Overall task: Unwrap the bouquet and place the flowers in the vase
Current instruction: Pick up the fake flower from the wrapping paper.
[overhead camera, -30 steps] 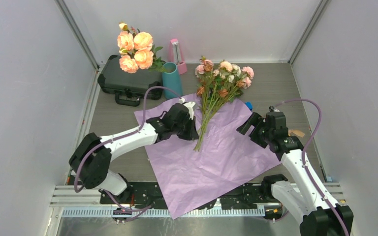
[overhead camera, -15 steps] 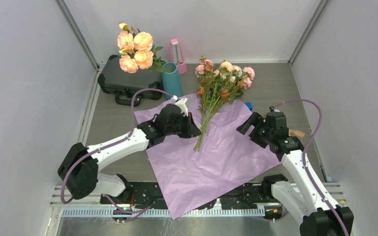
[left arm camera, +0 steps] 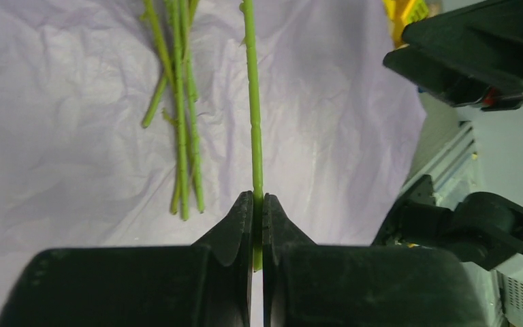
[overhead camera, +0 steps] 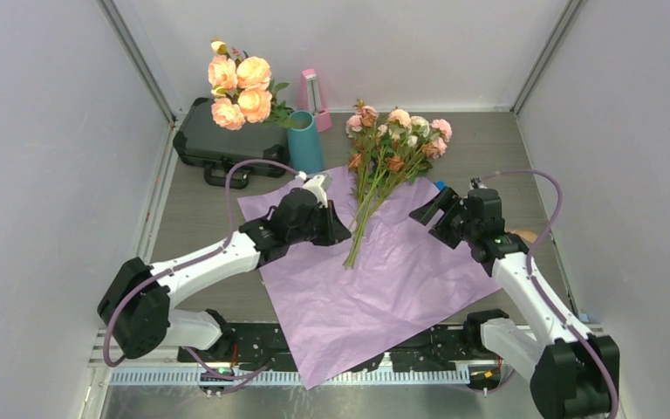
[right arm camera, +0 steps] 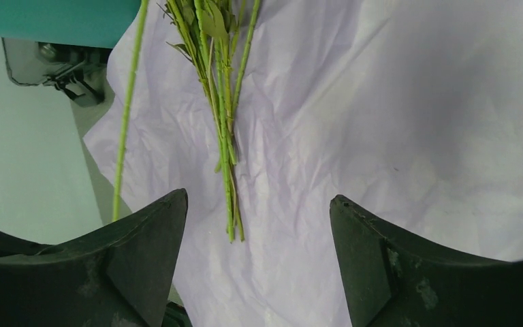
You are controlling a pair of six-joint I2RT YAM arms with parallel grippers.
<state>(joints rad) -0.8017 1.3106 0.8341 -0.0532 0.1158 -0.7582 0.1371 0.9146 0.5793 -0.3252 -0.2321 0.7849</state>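
Left gripper clenched on a single green stem, its two black fingers pressed together around the stalk's lower end. Beneath it a sheet of crinkled pink-lilac paper lies spread open on the grey surface. In the left wrist view the held stem runs straight away from the gripper, apart from the other stems, which lie together on the sheet just to one side.

From the top view, the flowers, small pink, cream and rust-brown roses, lie unwrapped. Their heads rest on the bare surface past the paper's far edge, and their long stems slant back across the sheet toward its middle. The left gripper sits just left of those stems.

To the stems' right, the right gripper hangs over the paper's right side with its jaws spread wide and nothing between them. Its own camera looks between the two dark fingers at the bundle of stems on the sheet.

The vase, teal-blue and upright, stands near the paper's far-left corner, left of the flower heads and apart from them. A bunch of big peach-orange roses rises beside its mouth. Whether they stand inside it cannot be told. A black case lies to the vase's left, and a pink metronome-shaped object stands behind it by the back wall.
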